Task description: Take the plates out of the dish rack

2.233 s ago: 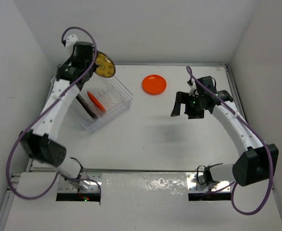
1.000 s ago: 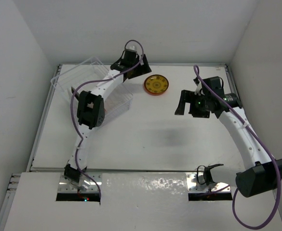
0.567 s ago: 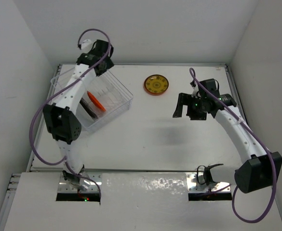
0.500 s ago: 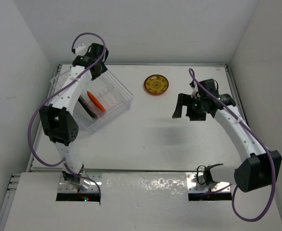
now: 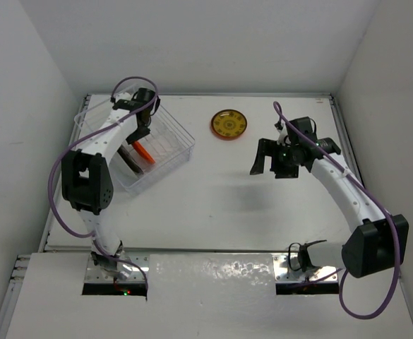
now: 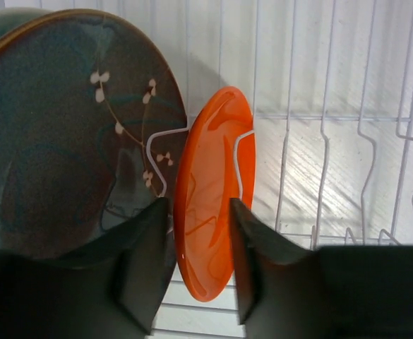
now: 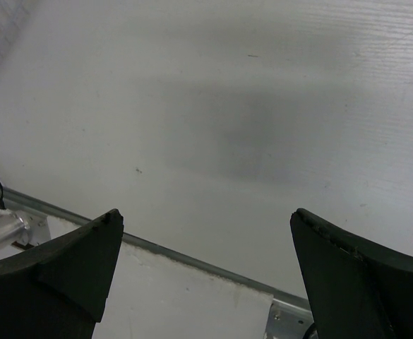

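1. Dish rack (image 5: 169, 147): clear plastic rectangular tub, far-left part of the white table (image 5: 213, 205), set at an angle. White wire dividers (image 6: 324, 141) line its floor.
2. Orange plate (image 6: 210, 183): bright orange, round, shallow, ceramic. Stands on edge in a divider slot of the dish rack.
3. Teal plate (image 6: 65, 141): dark teal, round, with a pale sprig pattern. Stands on edge in the rack, just beside the orange plate on its left in the left wrist view.
4. Yellow plate (image 5: 229, 124): yellow with a brownish centre and a brown rim. Lies flat on top of an orange-red plate, well apart from the rack, towards the far middle.
5. Left gripper (image 6: 199, 215): reaches down into the rack. Jaws are narrow, one black finger (image 6: 146, 254) on each side of the orange plate's lower rim. Whether they press it, I cannot tell.
6. Right gripper (image 7: 206, 240): hangs over bare table at mid-right. Jaws are wide apart and hold nothing.
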